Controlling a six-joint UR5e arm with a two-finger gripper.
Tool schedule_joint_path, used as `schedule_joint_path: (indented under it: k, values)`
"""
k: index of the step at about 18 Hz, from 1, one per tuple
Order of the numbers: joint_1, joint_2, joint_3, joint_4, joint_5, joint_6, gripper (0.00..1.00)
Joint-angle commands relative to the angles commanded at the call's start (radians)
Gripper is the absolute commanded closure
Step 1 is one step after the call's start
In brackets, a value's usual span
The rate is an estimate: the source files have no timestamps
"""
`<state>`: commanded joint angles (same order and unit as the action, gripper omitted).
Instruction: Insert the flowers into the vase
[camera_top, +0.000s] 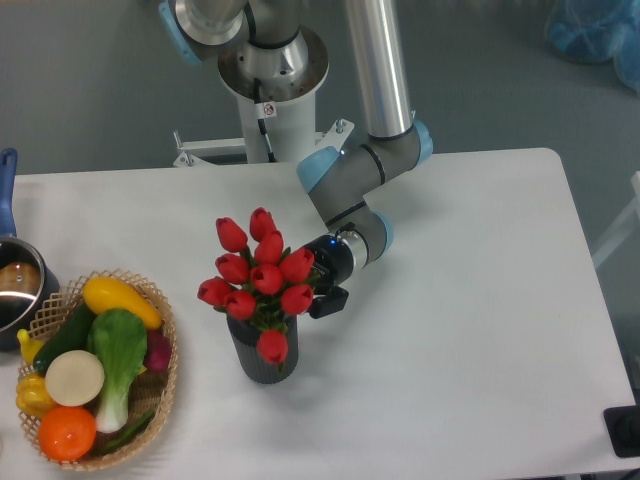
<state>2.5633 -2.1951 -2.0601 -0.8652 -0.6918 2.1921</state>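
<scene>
Red tulips (262, 280) sit in the dark ribbed vase (262, 352), gripper (318, 295) tucked in behind the blooms.

We see the bunch w/ stems down in the vase mouth; the heads spread wider than the vase, and one bloom droops over its front rim. The vase stands upright on the white table (470, 300). The gripper is just right of the vase top, up against the tulips' right side; one of its fingers is hidden by the flowers, so we can't tell if they're apart or clamped on the stems. Left of the vase, well apart, a wicker basket (165, 385) holds a bok choy (118, 355), a yellow squash (118, 298) and an orange (67, 432). Beyond the basket, at the table's left edge, is a metal pot w/ blue handle (8, 290).
</scene>
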Motion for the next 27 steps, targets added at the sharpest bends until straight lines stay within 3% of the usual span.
schedule_joint_path:
  k: [4, 7, 16, 21, 27]
  values:
    - [0.005, 0.002, 0.0, 0.0, 0.0, 0.0, 0.18]
    - [0.009, 0.003, 0.0, 0.0, 0.0, 0.0, 0.01]
    - [0.043, 0.061, -0.037, -0.005, 0.028, -0.006, 0.0]
    - [0.15, 0.147, -0.069, -0.011, 0.198, -0.04, 0.0]
    - [0.3, 0.254, -0.052, -0.009, 0.437, -0.251, 0.0]
